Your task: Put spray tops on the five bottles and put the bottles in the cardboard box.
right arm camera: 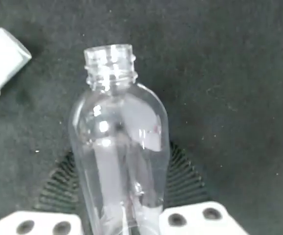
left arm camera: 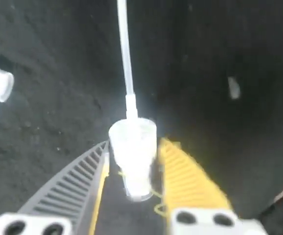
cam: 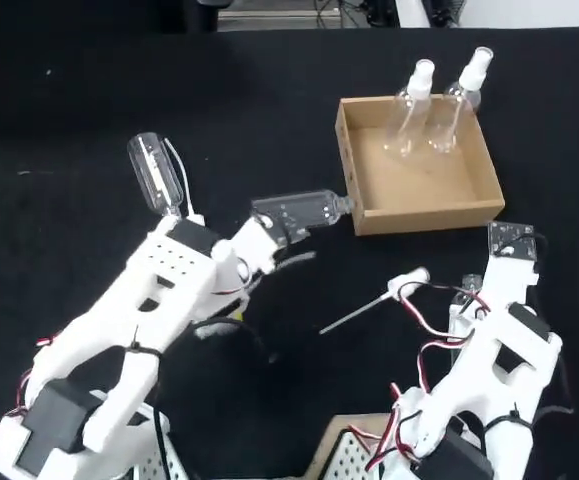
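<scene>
We judge the bottle [right arm camera: 117,127], clear and seemingly empty, light, thin-walled and slick, best gripped round its belly, where the right pincer [right arm camera: 121,159] is closed on it over the counter [right arm camera: 239,73]; the left pincer [left arm camera: 134,156] is opening round a spray top's head, tube free.

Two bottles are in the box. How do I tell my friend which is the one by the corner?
Find the cardboard box on the black table. Two clear bottles with white spray tops sit at its side farthest from the arms. Yours is the corner bottle, toward the right of the high view: unlike the other bottle, it has a side wall close beside it.
</scene>
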Robot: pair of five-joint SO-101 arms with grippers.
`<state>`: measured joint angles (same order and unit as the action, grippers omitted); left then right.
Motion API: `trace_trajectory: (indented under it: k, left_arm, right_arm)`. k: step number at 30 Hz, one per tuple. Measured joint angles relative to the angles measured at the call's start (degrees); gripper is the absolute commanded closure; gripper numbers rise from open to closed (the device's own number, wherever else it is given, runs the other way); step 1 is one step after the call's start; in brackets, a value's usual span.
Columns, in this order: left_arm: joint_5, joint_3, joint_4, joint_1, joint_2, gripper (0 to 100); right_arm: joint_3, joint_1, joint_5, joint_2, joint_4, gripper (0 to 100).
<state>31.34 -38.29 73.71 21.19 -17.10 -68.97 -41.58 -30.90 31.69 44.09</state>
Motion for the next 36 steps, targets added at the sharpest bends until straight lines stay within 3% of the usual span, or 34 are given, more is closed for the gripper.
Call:
trace_trajectory:
  k: [8, 12, 17, 24, 29, 36]
  left_arm:
    - [11.0, 2.3, 5.7, -8.9, -0.6, 66]
    - [10.2, 7.7, 12.0, -13.4, -0.8, 71]
    - [2.4, 9.2, 15.6, -13.8, -0.8, 72]
    - [-8.4, -3.9, 3.8, -13.8, -7.9, 72]
    - [-9.2, -15.1, -1.9, -13.3, -16.2, 67]
    - [-9.2, -19.1, -7.5, -12.8, -17.5, 68]
  right_arm:
    - [0.0, 0.0, 0.0, 0.0, 0.0, 98.8]
    - [0.0, 0.3, 0.0, 0.0, 0.0, 98.8]
    - [0.0, 0.3, 0.1, 0.0, 0.0, 98.8]
    - [0.0, 0.3, 0.1, 0.0, -0.4, 98.8]
    - [0.0, 0.3, 0.1, 0.0, -0.5, 98.8]
    - [0.0, 0.3, 0.1, 0.0, -0.5, 98.8]
